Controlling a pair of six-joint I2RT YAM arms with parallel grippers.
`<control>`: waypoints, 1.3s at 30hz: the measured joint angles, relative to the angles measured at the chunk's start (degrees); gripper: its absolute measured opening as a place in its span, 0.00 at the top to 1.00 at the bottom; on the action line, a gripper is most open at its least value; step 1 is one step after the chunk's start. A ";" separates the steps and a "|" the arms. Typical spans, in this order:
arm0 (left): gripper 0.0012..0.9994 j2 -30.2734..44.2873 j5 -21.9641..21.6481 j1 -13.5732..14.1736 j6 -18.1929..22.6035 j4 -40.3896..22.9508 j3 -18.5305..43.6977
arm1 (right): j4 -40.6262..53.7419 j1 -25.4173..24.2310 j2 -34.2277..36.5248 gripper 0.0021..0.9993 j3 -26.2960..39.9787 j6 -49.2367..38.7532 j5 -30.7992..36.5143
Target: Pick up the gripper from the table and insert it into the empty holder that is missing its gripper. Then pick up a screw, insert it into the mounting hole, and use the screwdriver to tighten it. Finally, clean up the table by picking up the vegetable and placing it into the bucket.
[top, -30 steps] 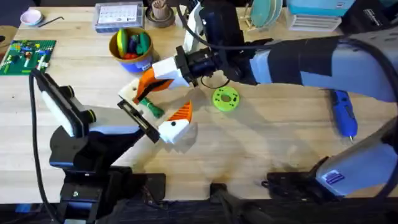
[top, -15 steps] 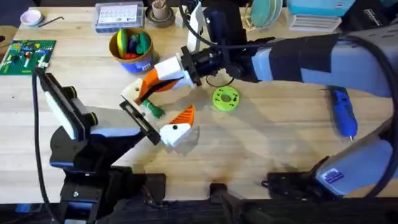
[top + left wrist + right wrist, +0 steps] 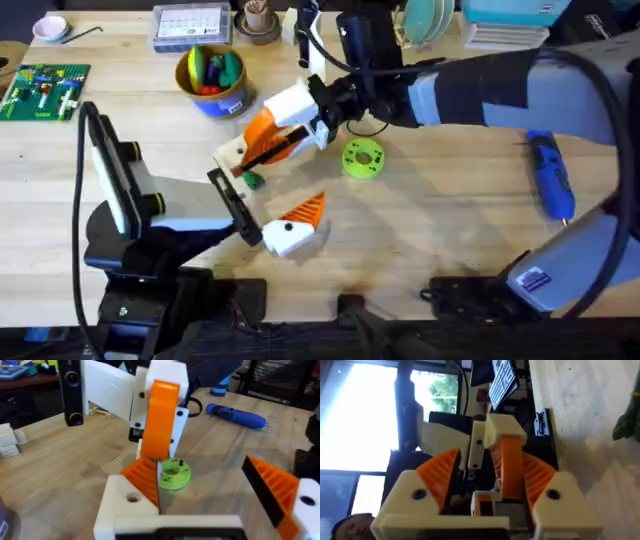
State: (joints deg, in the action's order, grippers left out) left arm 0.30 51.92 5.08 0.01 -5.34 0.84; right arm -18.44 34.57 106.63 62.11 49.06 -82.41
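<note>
Right tool (image 3: 275, 140) reaches across to bench (image 3: 430, 230) centre, open around the orange gripper (image 3: 262, 135), which sits in the holder (image 3: 232, 155) on the left arm's end. From the left wrist the gripper (image 3: 159, 420) sits in the left end of the holder (image 3: 125, 502). Left tool (image 3: 265, 195) spread wide, nothing between its fingers; one orange finger (image 3: 305, 208) at 5 o'clock of the holder. Vegetable (image 3: 250, 180) lies on bench just beside the holder. Screwdriver (image 3: 550, 185) well apart at 3 o'clock. Bucket (image 3: 210, 75) at 11 o'clock, toys inside. Lime green disc (image 3: 362, 158) near the right tool.
</note>
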 joint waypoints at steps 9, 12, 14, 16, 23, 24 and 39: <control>0.01 0.00 3.89 0.79 -0.04 -0.35 0.00 | -0.63 -2.14 0.00 0.01 0.00 -1.63 -3.37; 0.01 0.00 4.30 0.79 -0.07 -0.42 0.00 | -0.67 -4.25 0.00 0.01 0.00 -3.91 -1.48; 0.01 0.00 4.47 0.79 -0.05 -0.44 0.00 | -0.66 -5.85 0.00 0.01 0.00 -6.08 0.65; 0.01 0.00 4.48 0.79 -0.07 -0.44 0.00 | -0.72 -7.79 0.00 0.01 0.00 -8.80 3.68; 0.01 0.00 4.90 0.79 -0.07 -0.46 0.00 | 1.65 -14.55 -1.11 0.01 0.00 -18.03 14.52; 0.01 0.00 4.90 0.79 -0.07 -0.46 0.00 | 4.19 -15.27 -2.30 0.01 0.00 -20.11 16.82; 0.01 0.00 5.11 0.79 -0.07 -0.48 0.00 | 55.69 -16.15 -33.99 0.01 0.09 -54.29 60.77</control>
State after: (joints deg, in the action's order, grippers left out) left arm 0.30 57.04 5.87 -0.05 -5.82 0.84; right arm 37.26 18.41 72.64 62.19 -5.24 -21.65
